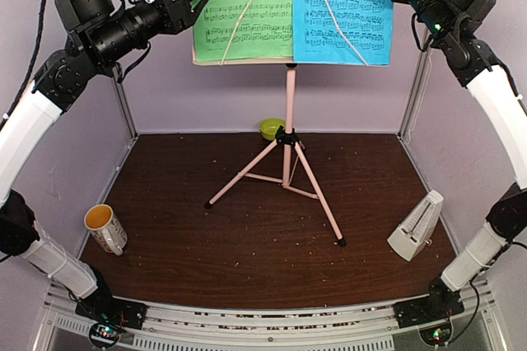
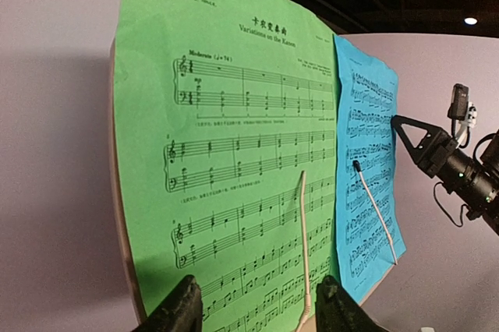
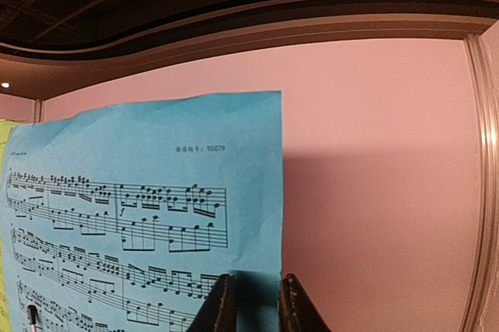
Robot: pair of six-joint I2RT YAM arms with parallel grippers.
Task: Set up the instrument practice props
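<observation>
Table (image 1: 206, 244): dark brown top, pale specks and crumbs scattered over most of it, thickest along the far edge and the near edge.

White mug (image 1: 105, 228): orange inside, standing upright close to the left edge, toward the near-left corner. Handle turned toward the near edge.

Small lime-green bowl (image 1: 272, 128): at the far edge, about midway along it, close to the back wall (image 1: 206, 95). Contents can't be made out.

Mug and bowl well apart.

Walls pale lilac; metal frame posts (image 1: 125, 108) rise at the far corners.
</observation>
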